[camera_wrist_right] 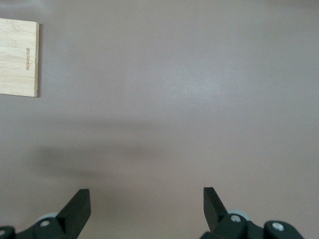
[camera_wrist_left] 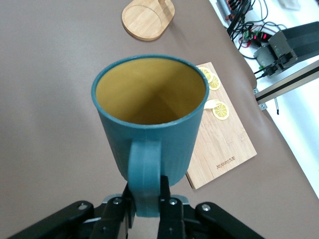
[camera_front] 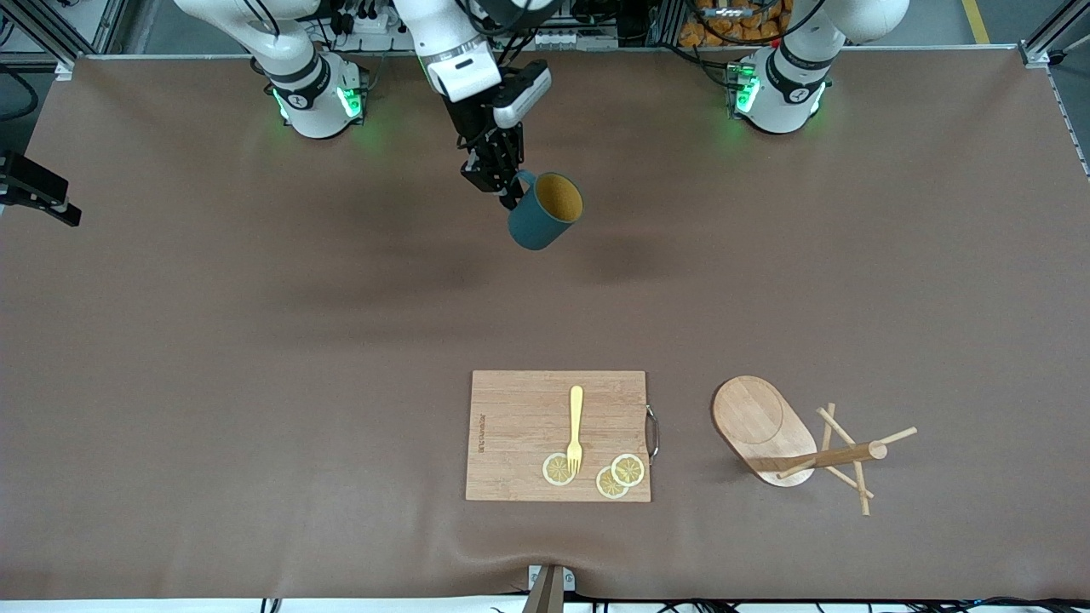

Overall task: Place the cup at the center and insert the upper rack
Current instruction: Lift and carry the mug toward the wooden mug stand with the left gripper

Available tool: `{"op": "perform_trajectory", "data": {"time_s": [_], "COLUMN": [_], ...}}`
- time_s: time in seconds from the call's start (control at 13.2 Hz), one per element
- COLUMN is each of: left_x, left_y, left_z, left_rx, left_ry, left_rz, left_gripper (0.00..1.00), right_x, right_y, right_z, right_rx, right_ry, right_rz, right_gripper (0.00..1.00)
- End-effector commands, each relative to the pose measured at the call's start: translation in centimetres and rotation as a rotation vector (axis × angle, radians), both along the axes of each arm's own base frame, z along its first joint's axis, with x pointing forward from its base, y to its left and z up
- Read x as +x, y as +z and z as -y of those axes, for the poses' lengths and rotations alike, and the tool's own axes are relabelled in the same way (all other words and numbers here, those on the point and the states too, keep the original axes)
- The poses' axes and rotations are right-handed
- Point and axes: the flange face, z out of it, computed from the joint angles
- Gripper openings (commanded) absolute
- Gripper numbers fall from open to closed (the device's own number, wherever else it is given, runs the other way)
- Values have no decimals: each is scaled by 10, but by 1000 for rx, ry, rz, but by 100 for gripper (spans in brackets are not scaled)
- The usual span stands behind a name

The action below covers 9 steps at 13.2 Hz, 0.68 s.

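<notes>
The dark teal cup (camera_front: 545, 213) with a mustard-yellow inside hangs tilted in the air over the bare table near the robots' bases. My left gripper (camera_front: 509, 191) is shut on its loop handle. The left wrist view shows the cup (camera_wrist_left: 149, 114) with its fingers (camera_wrist_left: 167, 191) clamped on the handle. The wooden upper rack (camera_front: 766, 421) stands upright near the front camera, toward the left arm's end, post and pegs (camera_front: 839, 455) up in the air; its oval base (camera_wrist_left: 148, 19) shows in the left wrist view. My right gripper (camera_wrist_right: 147, 194) is open and empty above bare table; it shows at the left edge of the front view.
A rectangular wooden cutting board (camera_front: 558, 434) lies near the front camera beside the rack, with a yellow fork (camera_front: 576, 426) and three lemon slices (camera_front: 613, 477) on it. The board also shows in the left wrist view (camera_wrist_left: 222, 144) and the right wrist view (camera_wrist_right: 17, 57).
</notes>
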Motion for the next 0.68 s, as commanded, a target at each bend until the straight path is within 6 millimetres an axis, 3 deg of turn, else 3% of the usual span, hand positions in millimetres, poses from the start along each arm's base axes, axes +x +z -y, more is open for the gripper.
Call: {"op": "perform_trajectory", "data": {"time_s": [0.0,0.3,0.61], "left_x": [21,58,99], "left_y": [26,63,82], "left_z": [-23,-61,-98], "left_rx": [-59,-134,-207], "left_ry": [-15,-49,-71], "left_rz": [-54,-124,-177], "left_gripper": [0,0,0], "right_x": [2,3,4], "right_y": [0,-2,-3], "right_z": [-1,-4,-7], "right_rx": [-8,7,7], "right_ry": [13,5,9], "right_rz": [0,-11,-11], "right_gripper": [100,100,100]}}
